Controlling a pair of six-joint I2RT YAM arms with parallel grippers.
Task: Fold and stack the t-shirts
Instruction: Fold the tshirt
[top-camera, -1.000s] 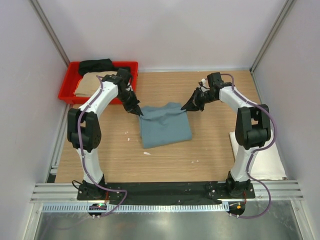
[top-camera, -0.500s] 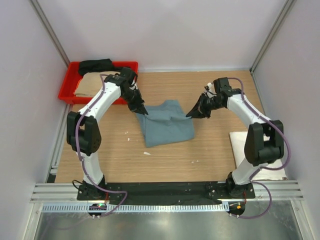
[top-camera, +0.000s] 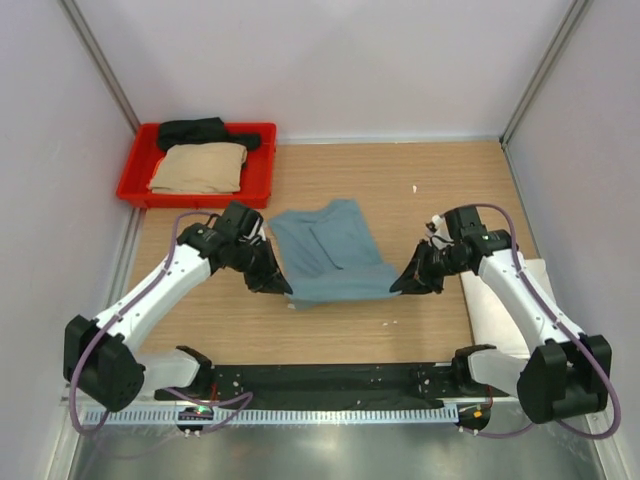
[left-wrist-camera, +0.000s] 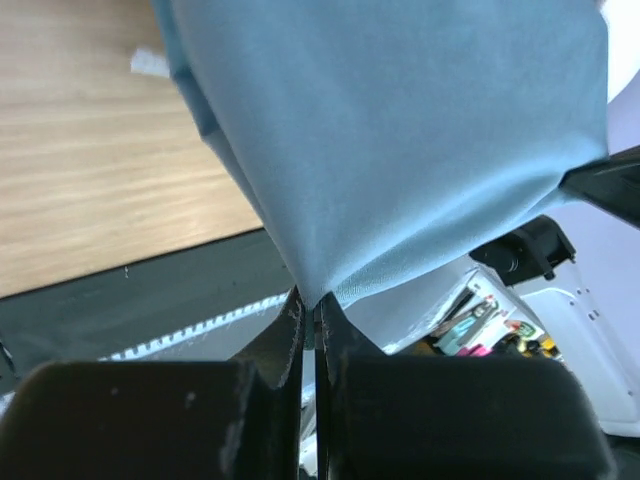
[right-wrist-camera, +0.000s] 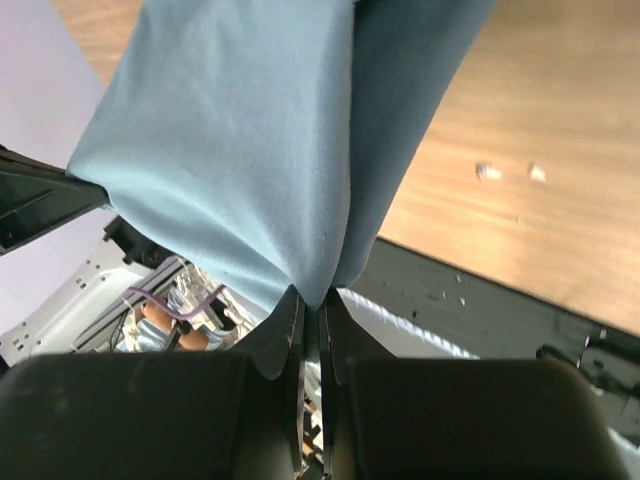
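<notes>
The dusty teal-blue t-shirt (top-camera: 330, 250) lies partly folded at the table's middle, its near edge lifted and stretched between both grippers. My left gripper (top-camera: 283, 288) is shut on its near left corner; the cloth (left-wrist-camera: 400, 150) fans up from the jaws in the left wrist view. My right gripper (top-camera: 397, 287) is shut on the near right corner, with cloth (right-wrist-camera: 270, 140) hanging from the jaws in the right wrist view. A tan t-shirt (top-camera: 200, 168) and a black t-shirt (top-camera: 195, 131) lie in the red tray (top-camera: 258, 180). A folded white t-shirt (top-camera: 545, 290) lies at the right edge.
The red tray stands at the back left corner. White crumbs (top-camera: 415, 187) dot the wooden table. A black strip (top-camera: 330, 378) runs along the near edge by the arm bases. Grey walls close in both sides.
Both grippers have drawn toward the near edge, carrying the teal shirt's lifted edge with them. The left arm has left the tray, uncovering the tan shirt.
</notes>
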